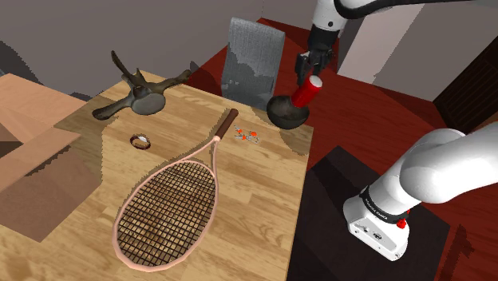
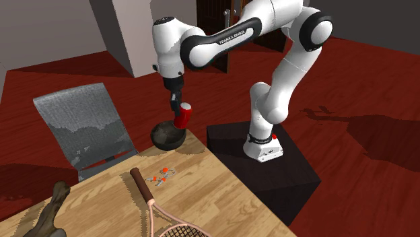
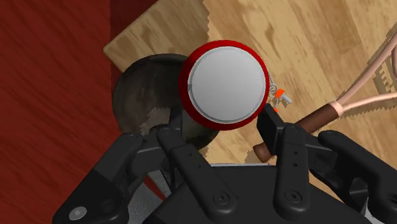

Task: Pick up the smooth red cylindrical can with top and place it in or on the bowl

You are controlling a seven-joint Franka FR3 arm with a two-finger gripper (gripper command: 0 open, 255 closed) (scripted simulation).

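My black gripper (image 1: 310,70) is shut on the red can (image 1: 306,93), which has a pale grey top and hangs tilted in the air. In the wrist view the fingers (image 3: 271,125) clasp the can (image 3: 227,84) from both sides. The dark round bowl (image 1: 287,114) sits on the far corner of the wooden table (image 1: 263,199), just under the can. In the second exterior view the can (image 2: 182,116) hovers over the bowl's (image 2: 167,137) rim on the stand's side. From the wrist, the bowl (image 3: 143,95) lies partly beneath the can.
A racket (image 1: 167,199) lies across the table, its brown handle (image 3: 318,118) pointing toward the bowl. Small orange bits (image 1: 247,135) lie by the handle. A dark bone-like piece (image 1: 140,97) and a small ring (image 1: 140,142) sit further off. A grey chair (image 2: 81,128) stands behind the bowl.
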